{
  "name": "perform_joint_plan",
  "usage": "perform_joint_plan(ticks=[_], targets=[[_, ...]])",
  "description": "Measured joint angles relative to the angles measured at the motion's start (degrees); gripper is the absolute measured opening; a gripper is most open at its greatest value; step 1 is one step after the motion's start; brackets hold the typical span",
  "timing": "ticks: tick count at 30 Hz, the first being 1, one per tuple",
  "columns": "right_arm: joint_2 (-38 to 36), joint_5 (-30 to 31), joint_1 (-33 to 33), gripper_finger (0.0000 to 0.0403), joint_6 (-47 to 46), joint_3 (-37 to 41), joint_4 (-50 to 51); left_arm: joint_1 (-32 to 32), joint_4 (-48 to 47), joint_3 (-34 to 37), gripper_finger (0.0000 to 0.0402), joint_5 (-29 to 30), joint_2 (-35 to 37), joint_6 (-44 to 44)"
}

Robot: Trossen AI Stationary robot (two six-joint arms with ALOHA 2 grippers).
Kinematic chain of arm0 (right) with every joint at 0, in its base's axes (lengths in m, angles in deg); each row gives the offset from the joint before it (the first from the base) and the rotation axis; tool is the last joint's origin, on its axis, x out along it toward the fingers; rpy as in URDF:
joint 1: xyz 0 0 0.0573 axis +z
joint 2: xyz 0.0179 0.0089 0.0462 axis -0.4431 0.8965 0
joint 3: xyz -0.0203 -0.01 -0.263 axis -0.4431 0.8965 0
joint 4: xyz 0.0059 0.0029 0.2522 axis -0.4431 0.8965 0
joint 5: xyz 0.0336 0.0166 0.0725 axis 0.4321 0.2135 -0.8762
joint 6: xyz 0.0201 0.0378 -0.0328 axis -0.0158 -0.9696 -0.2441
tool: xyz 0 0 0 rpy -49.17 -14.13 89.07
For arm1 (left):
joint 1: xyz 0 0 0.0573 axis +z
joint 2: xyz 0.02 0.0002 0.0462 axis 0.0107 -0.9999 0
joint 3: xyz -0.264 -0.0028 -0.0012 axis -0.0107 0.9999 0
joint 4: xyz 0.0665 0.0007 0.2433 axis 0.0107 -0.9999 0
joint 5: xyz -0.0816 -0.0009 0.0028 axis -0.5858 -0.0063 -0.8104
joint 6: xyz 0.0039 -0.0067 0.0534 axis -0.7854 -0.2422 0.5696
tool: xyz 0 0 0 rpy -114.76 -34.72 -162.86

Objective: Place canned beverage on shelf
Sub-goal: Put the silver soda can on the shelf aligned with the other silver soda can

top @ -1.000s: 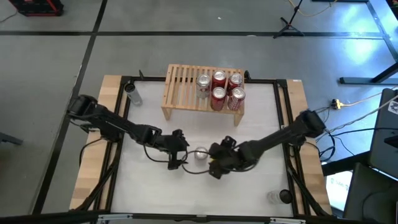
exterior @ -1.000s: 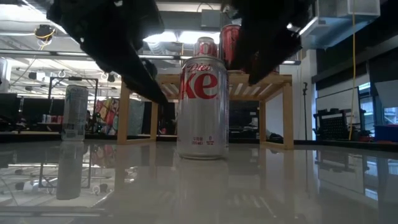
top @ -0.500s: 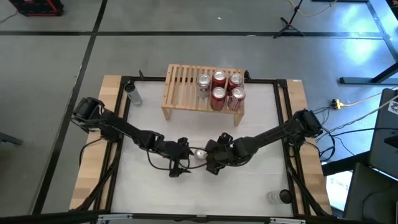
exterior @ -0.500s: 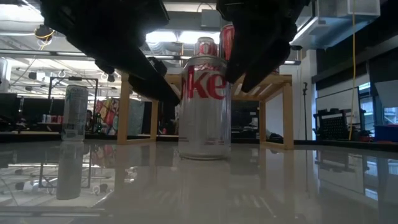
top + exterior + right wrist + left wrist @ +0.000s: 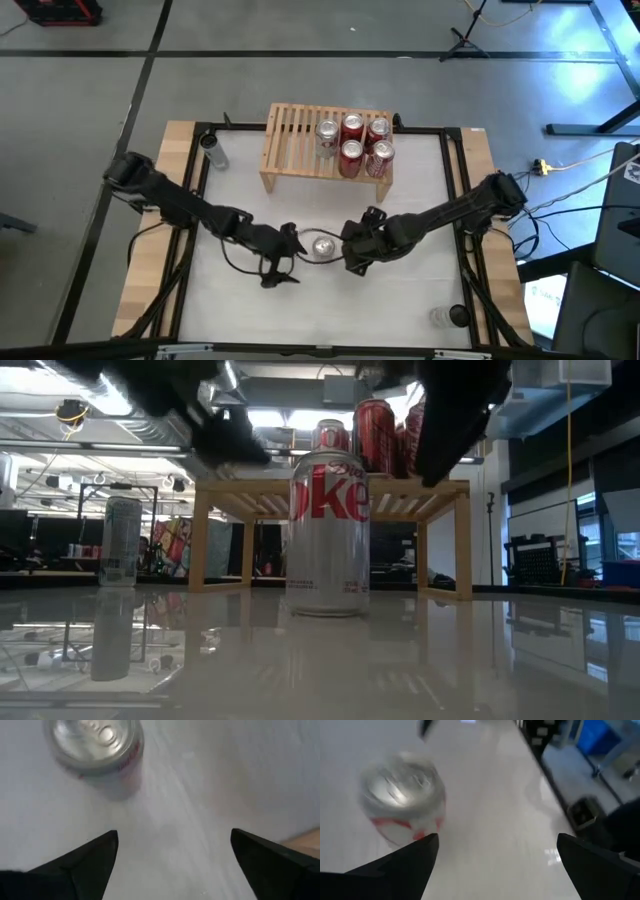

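Note:
A silver Diet Coke can (image 5: 322, 246) stands upright on its base on the white table top, also in the low view (image 5: 328, 530). My left gripper (image 5: 287, 252) is just left of it and my right gripper (image 5: 352, 250) just right of it. Both are open and empty. In each wrist view the can (image 5: 402, 800) (image 5: 95, 750) lies ahead of the spread fingers, not between them. The light-wood shelf (image 5: 290, 135) stands at the far edge with several cans (image 5: 352, 143) on the right half of its slatted top.
A slim silver can (image 5: 212, 152) stands at the far left beside the shelf, also in the low view (image 5: 121, 540). A small dark and clear object (image 5: 447, 317) sits near the front right corner. The shelf's left slats are bare. Black frame rails (image 5: 465, 200) border the table.
Both grippers closed in on the can from either side, then drew back, and the left one rose a little. The can stays upright in about the same place, and its label has turned a little toward the right in the low view.

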State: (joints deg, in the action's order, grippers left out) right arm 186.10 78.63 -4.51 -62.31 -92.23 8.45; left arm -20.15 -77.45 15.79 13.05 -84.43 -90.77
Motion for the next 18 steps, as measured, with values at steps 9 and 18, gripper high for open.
perform_joint_plan(ticks=[9, 18], targets=[[-2.0, 1.3, 2.7, 0.0376, -0.4, 0.0, -0.4, 7.3, 6.0, -0.1, 0.0396, 2.8, 4.3, 3.0], [-2.3, 1.3, 4.3, 0.0376, -3.0, 0.0, -0.1, 9.3, 14.7, 0.0, 0.0396, -2.0, -7.0, 7.3]])
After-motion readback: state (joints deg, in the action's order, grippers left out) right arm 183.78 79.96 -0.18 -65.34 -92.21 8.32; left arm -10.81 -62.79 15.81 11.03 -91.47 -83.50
